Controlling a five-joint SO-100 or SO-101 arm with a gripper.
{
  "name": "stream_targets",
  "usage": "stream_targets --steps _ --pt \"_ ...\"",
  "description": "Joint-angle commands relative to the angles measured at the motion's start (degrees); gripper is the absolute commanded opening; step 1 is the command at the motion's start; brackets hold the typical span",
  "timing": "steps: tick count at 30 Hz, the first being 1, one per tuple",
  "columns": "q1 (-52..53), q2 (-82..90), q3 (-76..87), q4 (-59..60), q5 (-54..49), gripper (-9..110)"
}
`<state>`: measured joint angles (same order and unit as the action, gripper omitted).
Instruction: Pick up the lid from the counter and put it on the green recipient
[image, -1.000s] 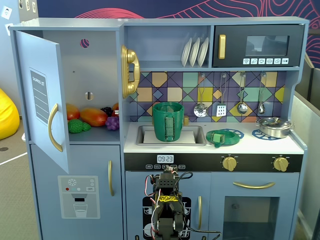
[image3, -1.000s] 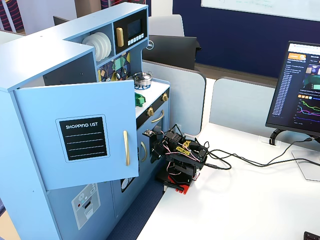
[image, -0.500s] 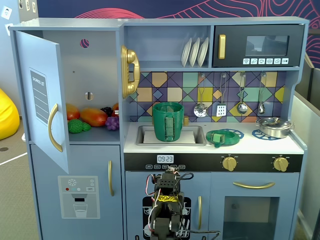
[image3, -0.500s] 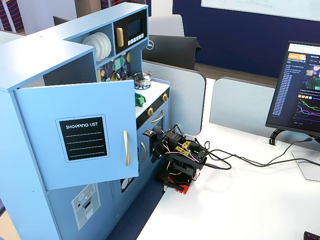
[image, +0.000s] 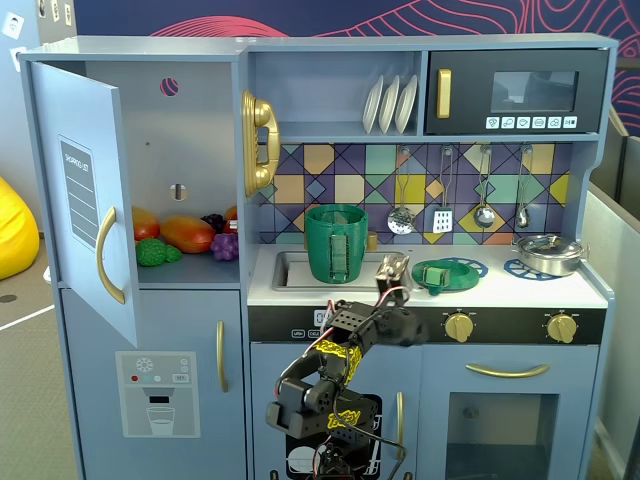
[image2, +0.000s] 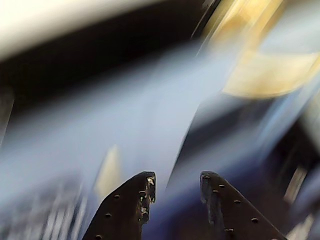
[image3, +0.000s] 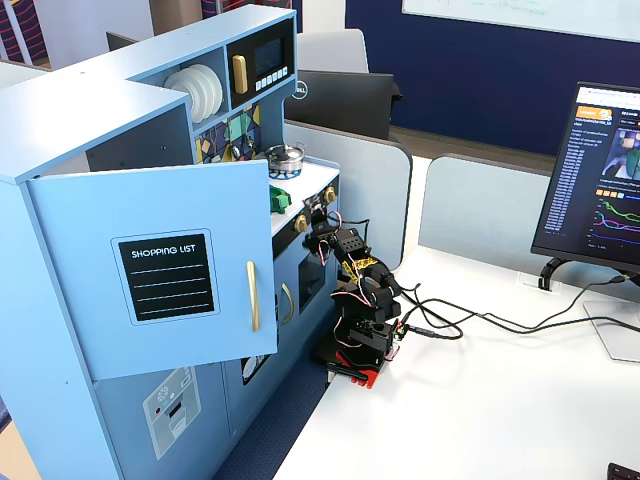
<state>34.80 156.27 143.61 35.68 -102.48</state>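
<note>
1. The lid (image: 437, 275) and the green recipient (image: 336, 243) look like smooth, slightly glossy plastic.
2. The silver pot (image: 549, 253) is shiny metal.
3. The gripper (image2: 176, 187) fingers (image2: 134, 210) are matt black, dotted with small holes.
4. The counter (image: 520, 290) is smooth, matt white.

The arm (image: 335, 370) is folded low, its forearm reaching toward two o'clock in a fixed view. The gripper (image: 392, 268) points up toward twelve o'clock. In the wrist view its two dark fingers (image2: 131, 205) stand apart, nothing between them.
</note>
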Motion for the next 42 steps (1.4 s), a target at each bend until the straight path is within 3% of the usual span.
stream_targets --steps 1,7,13,16,42 --pt "3.08 -1.32 0.44 -25.14 -2.46 9" --pt "2.02 -3.78 1.32 -33.66 0.18 24" --pt "2.02 -7.29 1.23 -40.78 8.0 51" --pt "2.55 -8.7 1.23 -42.36 9.84 57" --pt "-0.09 -35.07 -20.3 -45.7 10.55 48"
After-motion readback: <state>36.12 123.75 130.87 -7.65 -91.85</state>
